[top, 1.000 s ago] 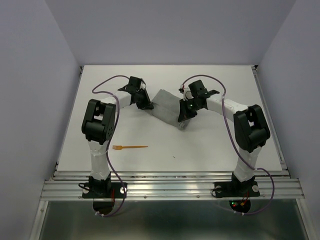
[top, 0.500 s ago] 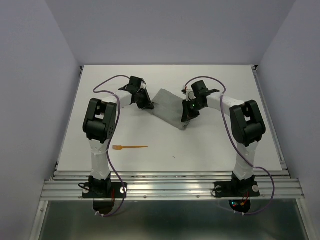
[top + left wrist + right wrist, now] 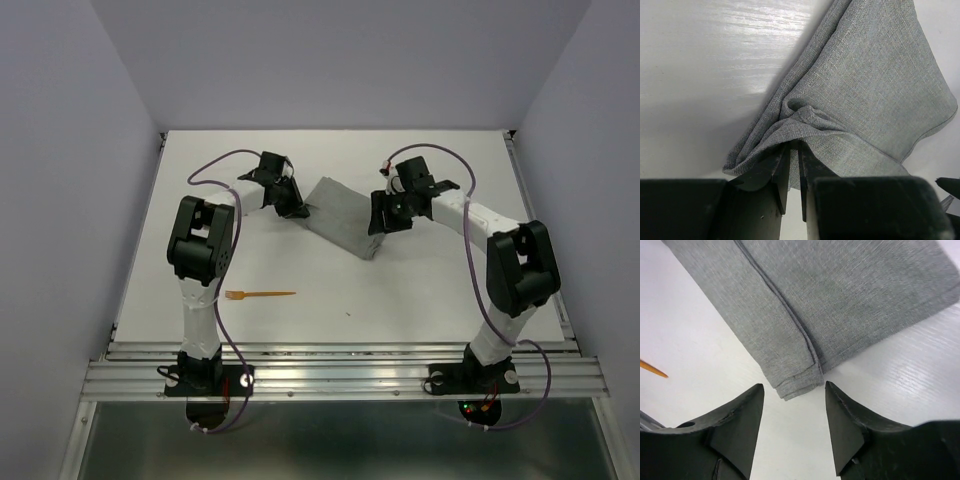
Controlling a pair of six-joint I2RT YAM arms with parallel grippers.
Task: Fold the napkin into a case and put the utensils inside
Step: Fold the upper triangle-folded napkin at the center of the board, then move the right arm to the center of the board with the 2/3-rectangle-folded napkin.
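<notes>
The grey napkin (image 3: 340, 215) lies folded into a narrow oblong, slanting across the middle of the table. My left gripper (image 3: 299, 211) is at its far left end, shut on a bunched corner of the cloth (image 3: 875, 100), pinched between the jaws (image 3: 794, 150). My right gripper (image 3: 377, 226) hovers open just off the near right end; its fingers stand apart on either side of the layered corner (image 3: 797, 382) without touching it. An orange fork (image 3: 260, 294) lies on the table in front of the left arm. Its orange tip (image 3: 652, 369) shows at the right wrist view's left edge.
The white table (image 3: 420, 290) has a metal rail along its near edge (image 3: 340, 350). Purple-grey walls close in both sides and the back. Purple cables loop over both arms.
My right gripper has opened and let go of the napkin's near right end, and the arm has drawn back to the right. The left gripper has kept its hold.
</notes>
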